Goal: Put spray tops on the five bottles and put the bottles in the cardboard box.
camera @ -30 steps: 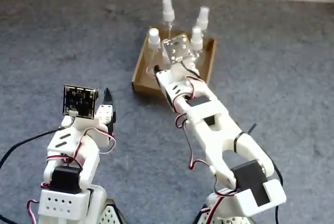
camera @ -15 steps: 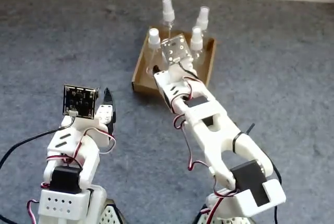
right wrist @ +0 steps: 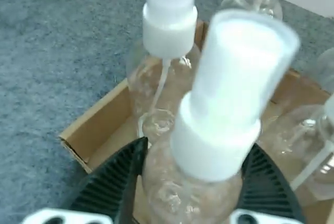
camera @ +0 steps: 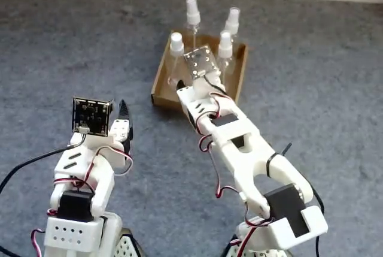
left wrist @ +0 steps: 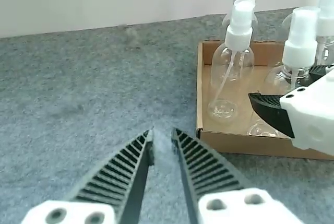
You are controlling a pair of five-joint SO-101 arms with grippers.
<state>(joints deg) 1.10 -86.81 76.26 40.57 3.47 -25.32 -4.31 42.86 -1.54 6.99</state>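
Grey table (camera: 72,41), cardboard box (camera: 160,72) set at its far side, spray-topped bottle (right wrist: 177,185) in the box between the fingers of the right gripper (right wrist: 193,153) (opening), left gripper (left wrist: 162,133) seen near the box, fingers narrowly parted.

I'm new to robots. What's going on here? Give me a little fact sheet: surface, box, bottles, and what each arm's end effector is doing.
surface: grey carpet
container: cardboard box, shallow, open-topped
right end effector: opening around a bottle, over the box
bottle between the right fingers: clear, white spray top on
in box: front-left bottle and front-right bottle, upright, tops on
far edge: back-left bottle and back-right bottle, tops on; inside or behind the box, cannot tell
left end effector: slightly open, empty, over the carpet, apart from the box
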